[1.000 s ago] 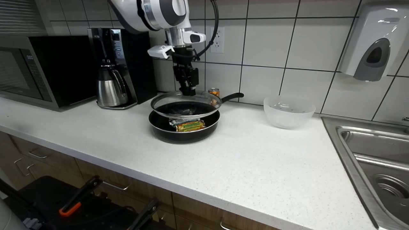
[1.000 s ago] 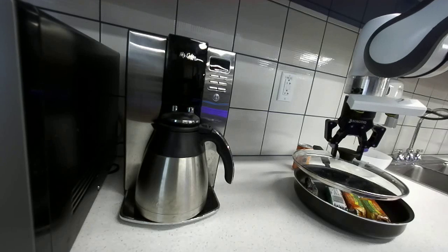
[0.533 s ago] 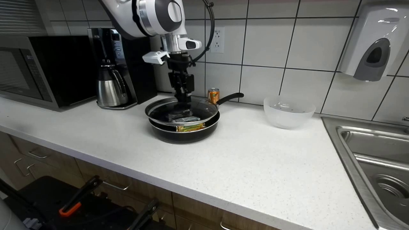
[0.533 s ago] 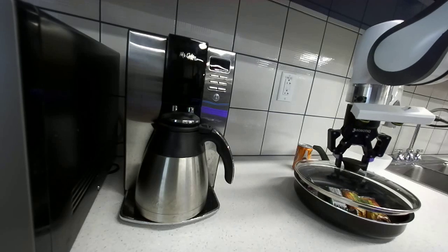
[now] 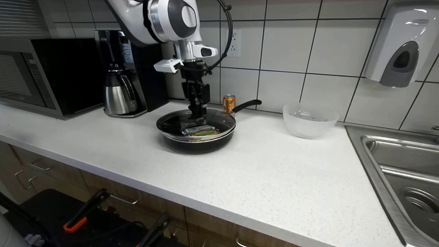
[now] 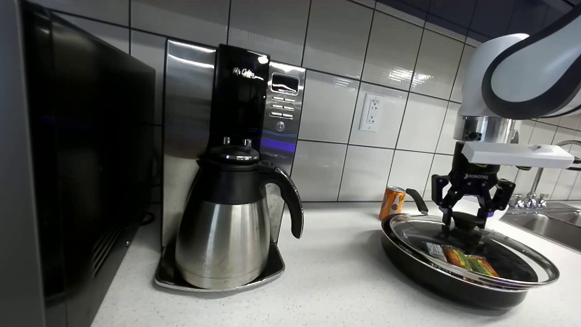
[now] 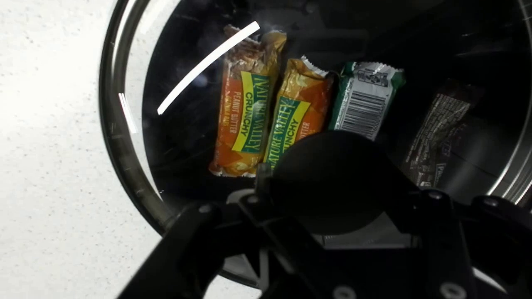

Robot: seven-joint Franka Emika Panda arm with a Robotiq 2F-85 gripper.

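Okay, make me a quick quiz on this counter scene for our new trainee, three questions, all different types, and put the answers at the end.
1. Multiple choice: what is the end effector gripping?
A) carafe
B) knob
C) can

2. True or false: the bars lie under the lid.

3. Short answer: in an exterior view, what stands between the pan and the sink?

Key:
1. B, gripped from both sides.
2. True; they show through its glass.
3. The bowl.
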